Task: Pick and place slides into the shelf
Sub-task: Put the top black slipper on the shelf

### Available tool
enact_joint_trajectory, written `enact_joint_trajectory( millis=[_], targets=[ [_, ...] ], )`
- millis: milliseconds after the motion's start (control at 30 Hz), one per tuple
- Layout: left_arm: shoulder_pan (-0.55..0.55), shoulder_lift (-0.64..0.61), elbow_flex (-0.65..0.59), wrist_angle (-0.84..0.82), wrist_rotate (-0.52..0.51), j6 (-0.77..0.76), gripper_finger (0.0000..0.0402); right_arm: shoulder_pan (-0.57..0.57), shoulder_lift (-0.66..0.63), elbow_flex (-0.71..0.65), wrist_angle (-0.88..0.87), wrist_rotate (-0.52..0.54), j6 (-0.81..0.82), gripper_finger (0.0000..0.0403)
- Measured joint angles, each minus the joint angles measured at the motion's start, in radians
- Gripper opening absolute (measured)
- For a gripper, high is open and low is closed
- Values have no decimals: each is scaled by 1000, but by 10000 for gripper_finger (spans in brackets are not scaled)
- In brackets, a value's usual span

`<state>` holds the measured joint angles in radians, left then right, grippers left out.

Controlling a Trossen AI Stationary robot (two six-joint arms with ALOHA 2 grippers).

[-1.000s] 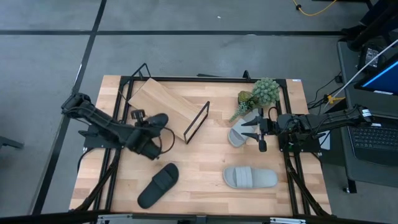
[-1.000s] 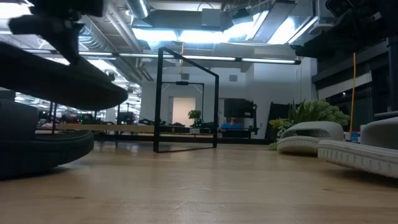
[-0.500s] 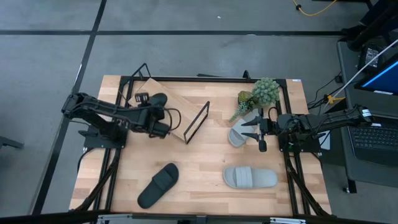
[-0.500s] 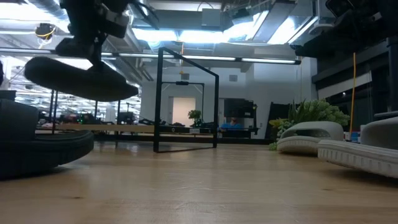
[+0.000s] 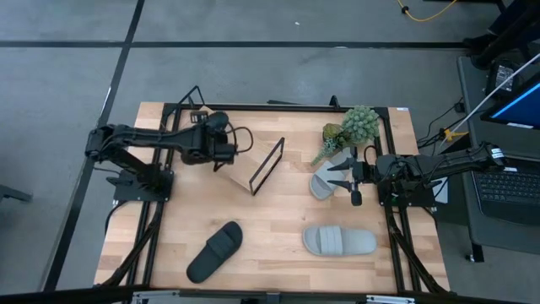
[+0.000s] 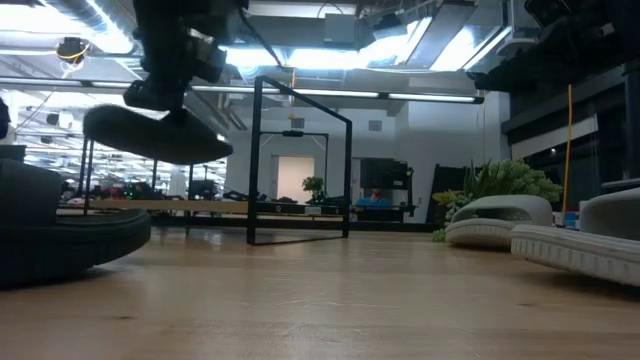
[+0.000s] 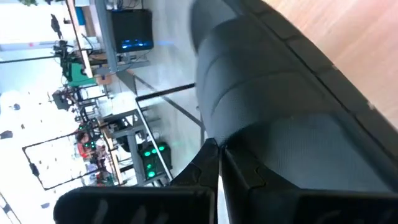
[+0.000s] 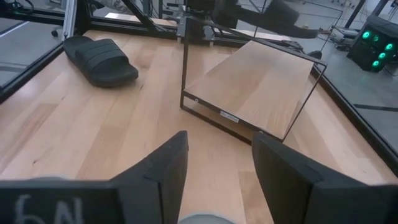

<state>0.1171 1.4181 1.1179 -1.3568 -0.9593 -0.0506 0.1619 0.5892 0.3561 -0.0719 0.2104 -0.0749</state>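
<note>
The left pincer (image 5: 221, 135) grips a matte black, wide-strapped slide (image 6: 155, 134) above the shelf's plank (image 5: 240, 156).

Light fell evenly from above in the high view, and the table (image 5: 278, 219) was bright with only faint, soft shadows. At table height the ceiling lights (image 6: 300, 55) glared white, leaving the black slide (image 6: 155, 135) held under the left gripper (image 6: 165, 95) as a dark, slightly smeared silhouette. In the left wrist view that slide, just beyond the fingers (image 7: 211, 177), was soft and out of focus against a washed-out background. Past the right gripper's blurred fingers (image 8: 165, 171), the shelf (image 8: 261, 78) looked sharp.
</note>
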Motion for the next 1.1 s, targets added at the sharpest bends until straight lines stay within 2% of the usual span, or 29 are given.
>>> enact_joint_trajectory(
  millis=[367,700,1100],
  targets=[
    [129,0,-23,193,11,202,0,0,0,0,0,0,-9,180],
    [226,0,-180,277,-27,281,0,0,0,0,0,0,-13,180],
    [319,0,-310,620,-27,559,0,0,0,0,10,0,-13,180]
  ],
)
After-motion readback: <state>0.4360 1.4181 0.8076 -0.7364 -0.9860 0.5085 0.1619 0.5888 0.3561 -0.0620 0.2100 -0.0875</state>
